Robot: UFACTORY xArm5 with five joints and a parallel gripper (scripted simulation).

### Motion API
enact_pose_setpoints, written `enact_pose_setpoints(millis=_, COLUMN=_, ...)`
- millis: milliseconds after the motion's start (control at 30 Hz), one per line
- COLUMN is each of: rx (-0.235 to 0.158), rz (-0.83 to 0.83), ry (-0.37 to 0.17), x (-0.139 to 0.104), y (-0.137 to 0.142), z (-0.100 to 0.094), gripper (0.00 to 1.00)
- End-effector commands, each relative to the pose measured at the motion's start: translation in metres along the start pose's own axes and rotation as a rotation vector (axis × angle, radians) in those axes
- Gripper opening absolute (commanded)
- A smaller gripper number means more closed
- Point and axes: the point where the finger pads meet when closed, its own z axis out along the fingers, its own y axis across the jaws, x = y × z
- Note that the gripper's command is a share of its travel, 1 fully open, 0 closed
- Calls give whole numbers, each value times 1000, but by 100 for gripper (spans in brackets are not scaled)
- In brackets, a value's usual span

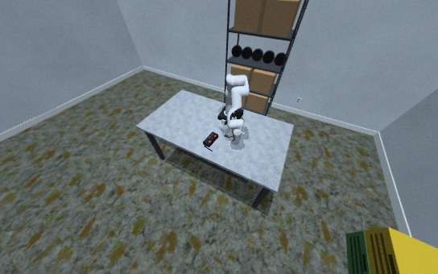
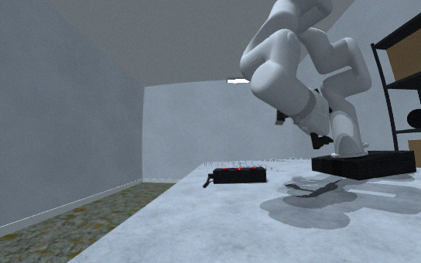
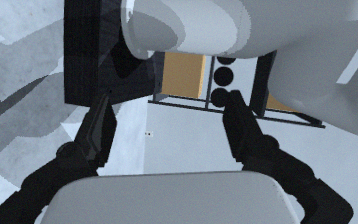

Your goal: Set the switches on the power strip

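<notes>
While loaded, shelf rack (image 1: 226,48): boxes (image 1: 263,16).

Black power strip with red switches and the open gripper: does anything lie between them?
Nothing: the exterior view shows only bare grey tabletop between the power strip and the gripper.

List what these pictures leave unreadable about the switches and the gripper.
- Switch positions: power strip too small in the top view; exterior view shows only red tops edge-on.
- Wrist view: strip out of frame; open gripper faces the shelf rack.
- Cable: only a stub shows.
</notes>
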Motion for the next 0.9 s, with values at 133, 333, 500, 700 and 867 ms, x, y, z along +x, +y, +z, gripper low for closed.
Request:
enact_pose_setpoints(millis=133, rx=148, rz=-165, ry=-39, x=11, y=-6, z=-21, gripper=100)
enact_pose_setpoints(millis=333, rx=271, rz=-293, ry=-48, x=21, y=-9, z=-39, gripper=100)
enact_pose_setpoints(millis=500, rx=430, rz=-445, ry=-31, x=37, y=-10, z=-63, gripper=100)
enact_pose_setpoints(millis=700, rx=612, rz=-606, ry=32, x=59, y=-6, z=-93, gripper=100)
enact_pose_setpoints(millis=867, rx=676, rz=-659, ry=65, x=68, y=-3, z=-104, gripper=100)
